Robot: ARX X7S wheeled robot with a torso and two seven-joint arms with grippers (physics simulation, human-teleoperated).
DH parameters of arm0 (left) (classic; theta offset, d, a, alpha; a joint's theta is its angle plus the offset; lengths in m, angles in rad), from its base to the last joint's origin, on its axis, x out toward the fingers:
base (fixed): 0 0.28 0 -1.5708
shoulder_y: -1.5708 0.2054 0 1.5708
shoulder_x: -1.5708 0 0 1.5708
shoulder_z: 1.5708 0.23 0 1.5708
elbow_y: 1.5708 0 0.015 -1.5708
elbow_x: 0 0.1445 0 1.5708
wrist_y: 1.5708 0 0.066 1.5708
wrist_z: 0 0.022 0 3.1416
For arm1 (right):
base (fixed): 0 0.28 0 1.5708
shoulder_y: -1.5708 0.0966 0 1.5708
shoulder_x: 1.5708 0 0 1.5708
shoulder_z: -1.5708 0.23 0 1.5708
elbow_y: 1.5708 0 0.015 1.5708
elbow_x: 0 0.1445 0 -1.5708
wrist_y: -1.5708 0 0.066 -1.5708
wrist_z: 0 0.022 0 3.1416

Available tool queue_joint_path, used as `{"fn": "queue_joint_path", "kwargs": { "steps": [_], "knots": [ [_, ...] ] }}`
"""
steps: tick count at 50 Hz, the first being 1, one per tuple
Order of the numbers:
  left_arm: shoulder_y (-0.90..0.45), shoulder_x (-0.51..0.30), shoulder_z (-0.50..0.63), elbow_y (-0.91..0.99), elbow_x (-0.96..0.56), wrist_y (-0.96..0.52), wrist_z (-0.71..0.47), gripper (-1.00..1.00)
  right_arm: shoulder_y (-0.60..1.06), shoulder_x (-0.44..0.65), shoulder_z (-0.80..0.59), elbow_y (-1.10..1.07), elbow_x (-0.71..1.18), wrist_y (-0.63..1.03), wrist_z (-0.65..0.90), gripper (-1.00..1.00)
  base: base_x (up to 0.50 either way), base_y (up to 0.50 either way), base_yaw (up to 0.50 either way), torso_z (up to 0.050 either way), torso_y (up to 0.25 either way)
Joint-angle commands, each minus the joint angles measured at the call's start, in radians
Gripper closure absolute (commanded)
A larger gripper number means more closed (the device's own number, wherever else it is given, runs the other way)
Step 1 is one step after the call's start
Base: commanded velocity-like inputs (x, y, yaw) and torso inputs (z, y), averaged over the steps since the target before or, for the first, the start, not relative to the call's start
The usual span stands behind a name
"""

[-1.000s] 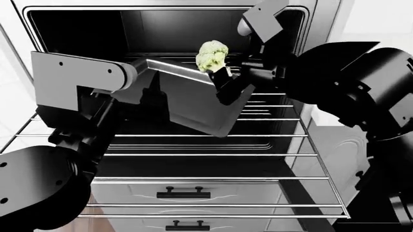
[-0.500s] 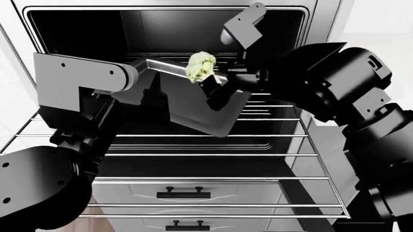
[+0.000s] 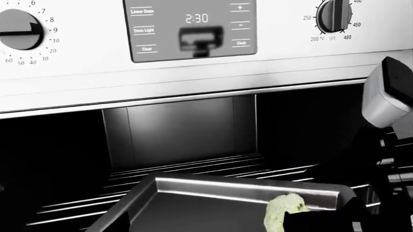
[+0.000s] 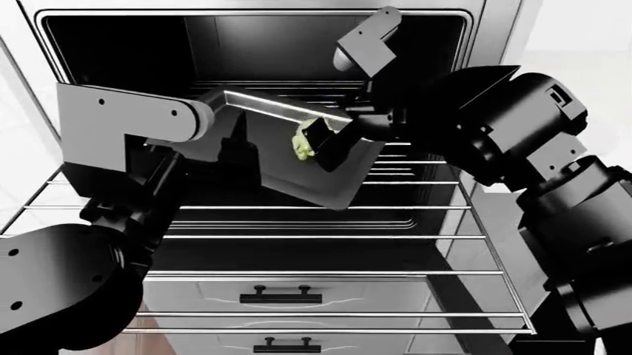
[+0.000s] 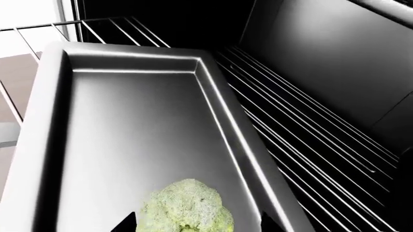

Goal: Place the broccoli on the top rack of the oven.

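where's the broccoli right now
In the head view the broccoli sits centre frame at the right gripper, just above the dark tray inside the oven.

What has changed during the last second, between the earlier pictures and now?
The right gripper carried the broccoli leftward in the head view and down, from above the tray's far rim to low over the tray. The broccoli seems released, no longer held. The left arm, the tray, the pulled-out rack and the open oven stayed as they were.
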Motion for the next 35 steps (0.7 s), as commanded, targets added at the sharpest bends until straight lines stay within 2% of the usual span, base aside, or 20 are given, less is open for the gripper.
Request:
{"fn": "queue_joint_path", "kwargs": {
  "steps": [1, 16, 23, 35],
  "knots": [
    [-0.008, 0.0, 0.005, 0.002, -0.006, -0.002, -0.006, -1.0, 0.014, 0.017, 0.016, -0.049, 0.01, 0.015, 0.021, -1.0, 0.0, 0.0, 0.0, 0.0, 0.0],
    [-0.01, -0.007, -0.001, 0.007, -0.017, 0.005, -0.01, -1.0, 0.016, 0.079, 0.098, -0.175, 0.076, 0.046, 0.097, -1.0, 0.0, 0.0, 0.0, 0.0, 0.0],
    [-0.028, -0.021, -0.019, 0.027, -0.061, -0.005, -0.043, -1.0, -0.067, 0.204, 0.195, -0.42, 0.216, 0.151, 0.243, -1.0, 0.0, 0.0, 0.0, 0.0, 0.0],
    [-0.087, -0.032, -0.028, 0.05, -0.159, -0.036, -0.109, -1.0, -0.143, 0.341, 0.356, -0.704, 0.465, 0.258, 0.469, -1.0, 0.0, 0.0, 0.0, 0.0, 0.0]
  ]
}}
